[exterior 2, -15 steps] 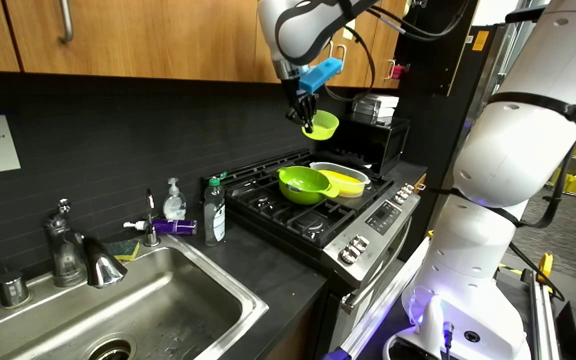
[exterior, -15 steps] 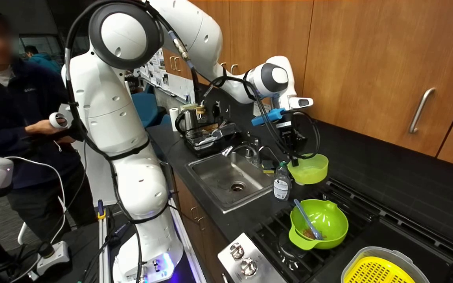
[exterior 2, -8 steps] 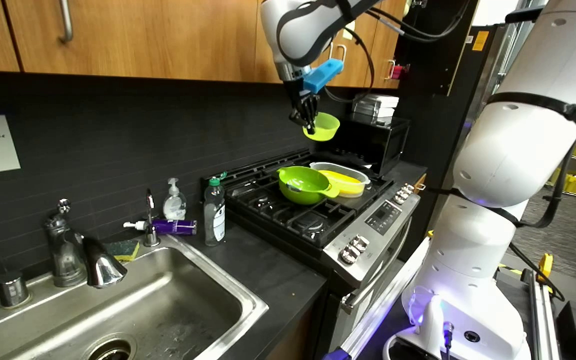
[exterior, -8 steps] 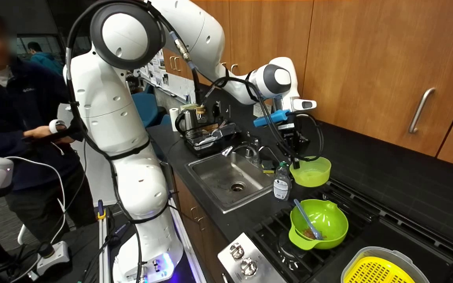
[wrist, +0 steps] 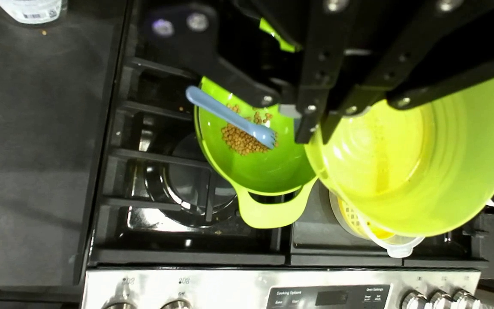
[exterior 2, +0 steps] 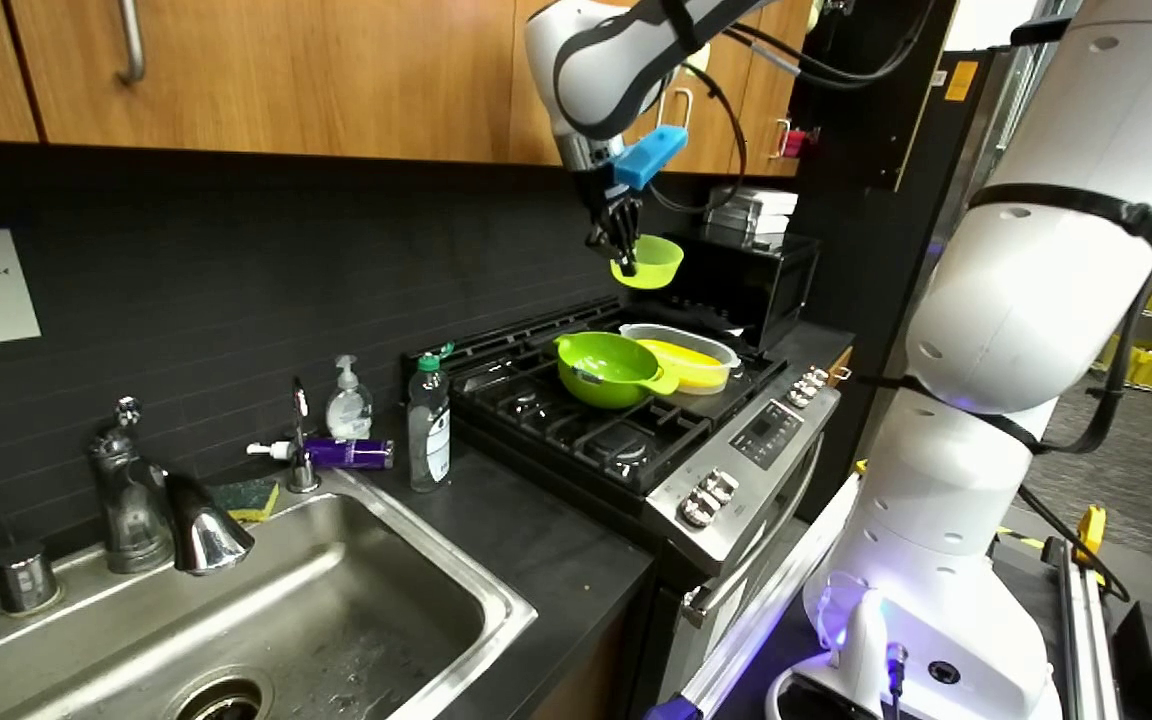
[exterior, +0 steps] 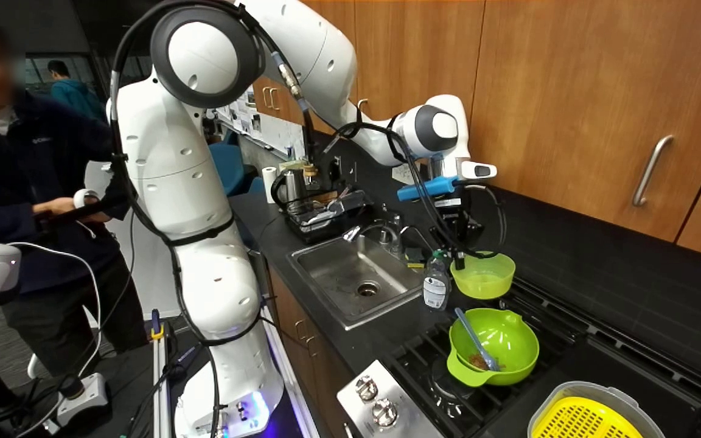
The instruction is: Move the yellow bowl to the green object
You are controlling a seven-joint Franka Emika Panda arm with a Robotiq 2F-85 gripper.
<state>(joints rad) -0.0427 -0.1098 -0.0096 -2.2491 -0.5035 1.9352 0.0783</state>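
The gripper (wrist: 314,135) and the yellow bowl (wrist: 405,169) had sunk a little, leaving the bowl in the air above the stove (exterior 2: 586,430), higher than the green dish (exterior: 513,340) and apart from it. The gripper pinched one side of the bowl's rim, likely the right hold, for the plastic looked light, thin and springy, apt to tilt.
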